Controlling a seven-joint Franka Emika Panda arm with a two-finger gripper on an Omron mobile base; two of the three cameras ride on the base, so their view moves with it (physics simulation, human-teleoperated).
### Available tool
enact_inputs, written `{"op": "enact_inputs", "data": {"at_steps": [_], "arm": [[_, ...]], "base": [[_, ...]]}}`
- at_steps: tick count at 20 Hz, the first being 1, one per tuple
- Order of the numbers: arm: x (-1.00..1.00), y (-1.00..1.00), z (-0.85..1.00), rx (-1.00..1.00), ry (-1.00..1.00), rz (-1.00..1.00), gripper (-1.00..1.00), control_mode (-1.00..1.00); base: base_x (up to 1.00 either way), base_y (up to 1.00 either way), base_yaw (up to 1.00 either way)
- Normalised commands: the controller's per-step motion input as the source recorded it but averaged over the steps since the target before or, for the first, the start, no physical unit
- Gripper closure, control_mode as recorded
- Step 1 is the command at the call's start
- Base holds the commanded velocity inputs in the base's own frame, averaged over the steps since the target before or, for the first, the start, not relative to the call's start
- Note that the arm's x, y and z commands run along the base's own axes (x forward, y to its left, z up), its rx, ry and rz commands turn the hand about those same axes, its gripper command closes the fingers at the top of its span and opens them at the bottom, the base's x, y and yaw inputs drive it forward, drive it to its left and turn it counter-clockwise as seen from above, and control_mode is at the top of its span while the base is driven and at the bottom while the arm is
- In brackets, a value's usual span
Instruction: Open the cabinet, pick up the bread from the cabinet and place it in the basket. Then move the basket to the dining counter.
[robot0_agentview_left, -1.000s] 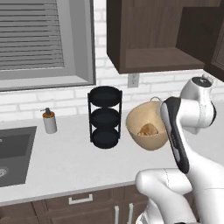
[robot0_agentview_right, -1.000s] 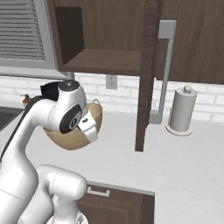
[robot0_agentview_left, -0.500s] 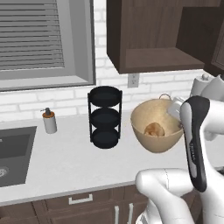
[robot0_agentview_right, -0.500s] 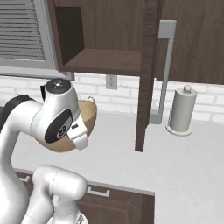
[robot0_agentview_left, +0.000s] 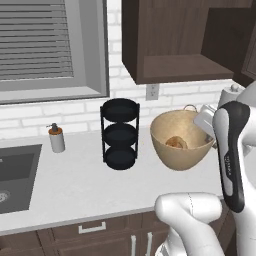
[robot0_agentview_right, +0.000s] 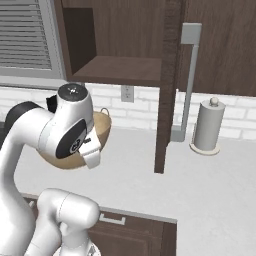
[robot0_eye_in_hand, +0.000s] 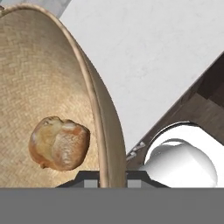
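The cabinet (robot0_agentview_right: 120, 47) stands open above the desk (robot0_agentview_left: 75, 185), its door (robot0_agentview_right: 167, 85) swung out edge-on and its lower shelf bare; that step I judge complete. The basket (robot0_agentview_left: 180, 145), taken here as the landmark, has shifted over the last second: it sat lower and tipped toward the arm, and now rides higher and more level, its base seemingly just clear of the desk, though contact cannot be ruled out. The arm has stayed at the basket's right side. The black three-tier rack (robot0_agentview_left: 120, 134) remains left of the basket, the soap bottle (robot0_agentview_left: 56, 138) further left, and the paper-towel holder (robot0_agentview_right: 206, 126) well to its right. The hand (robot0_eye_in_hand: 113, 178) is closed tight on the basket's rim, one finger inside the wall and one outside. The bread (robot0_eye_in_hand: 59, 142) lies inside the basket on its floor. In my judgement the carry to the dining counter has begun; a rim-only hold risks tipping.
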Motion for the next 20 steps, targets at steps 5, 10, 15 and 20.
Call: {"op": "enact_inputs", "data": {"at_steps": [5, 10, 15, 20], "arm": [[0.00, 0.00, 0.00, 0.00, 0.00, 0.00, 1.00, -1.00], [0.00, 0.00, 0.00, 0.00, 0.00, 0.00, 1.00, -1.00], [-0.26, 0.00, 0.00, 0.00, -0.03, 0.00, 1.00, 1.00], [0.00, 0.00, 0.00, 0.00, 0.00, 0.00, 1.00, 1.00]], "base": [[0.00, 0.00, 0.00], [0.00, 0.00, 0.00], [-0.60, 0.01, 0.00], [-0.96, 0.61, -0.13]]}}
